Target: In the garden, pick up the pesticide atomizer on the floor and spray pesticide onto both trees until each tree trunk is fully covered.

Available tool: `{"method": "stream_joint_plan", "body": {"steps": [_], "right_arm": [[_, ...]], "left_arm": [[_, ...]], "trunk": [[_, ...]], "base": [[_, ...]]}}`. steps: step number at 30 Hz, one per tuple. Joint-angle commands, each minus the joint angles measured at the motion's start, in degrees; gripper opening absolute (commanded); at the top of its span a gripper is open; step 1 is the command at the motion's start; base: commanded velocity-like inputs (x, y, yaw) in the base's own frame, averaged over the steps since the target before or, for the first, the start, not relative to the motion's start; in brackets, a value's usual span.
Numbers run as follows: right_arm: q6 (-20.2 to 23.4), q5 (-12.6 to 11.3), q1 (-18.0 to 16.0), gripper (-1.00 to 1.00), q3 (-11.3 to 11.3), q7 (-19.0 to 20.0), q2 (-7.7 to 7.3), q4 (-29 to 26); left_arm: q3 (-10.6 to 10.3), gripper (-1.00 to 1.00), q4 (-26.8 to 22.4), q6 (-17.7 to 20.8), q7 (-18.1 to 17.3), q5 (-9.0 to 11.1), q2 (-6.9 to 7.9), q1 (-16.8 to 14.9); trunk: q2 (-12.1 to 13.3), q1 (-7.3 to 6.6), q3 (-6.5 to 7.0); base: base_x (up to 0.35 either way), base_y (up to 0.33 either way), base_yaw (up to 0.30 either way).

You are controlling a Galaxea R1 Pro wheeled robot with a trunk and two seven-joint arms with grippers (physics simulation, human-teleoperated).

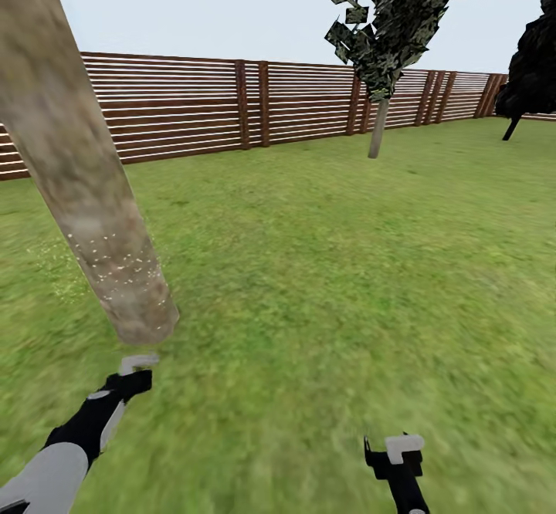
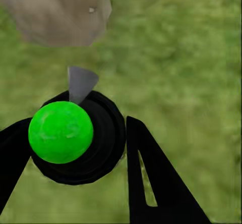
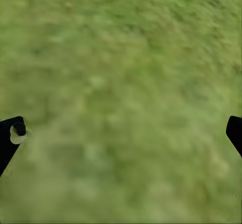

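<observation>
Mottled grey-tan trunk [image 1: 77, 167], pale droplet specks.

Bright flat daylight; grass [image 1: 347, 267] blurred, seemingly shadowless.

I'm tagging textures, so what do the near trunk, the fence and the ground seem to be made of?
Trunk: looks like matte bark, mottled grey-tan, with pale specks low down. Fence: probably wood, brown horizontal slats on darker posts. Ground: grass turf, blurry green, no sheen.
</observation>
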Motion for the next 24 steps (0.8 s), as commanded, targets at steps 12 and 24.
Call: {"method": "stream_joint_plan", "body": {"steps": [12,24], "right_arm": [[16.56,14.89,-1.95,1.0,12.22,47.11,-0.21,-24.74],[17.67,14.75,-3.81,1.0,11.91,49.45,0.77,-26.61]], "left_arm": [[-12.65,-1.0,-0.79,-3.51,-52.02,-31.9,2.81,-0.16],[-13.94,-1.0,-3.19,-4.09,-53.47,-31.31,0.84,0.09]], "trunk": [[-0.02,-0.01,-0.05],[-0.02,-0.01,-0.04]], "base": [[0.0,0.0,0.0],[0.0,0.0,0.0]]}}
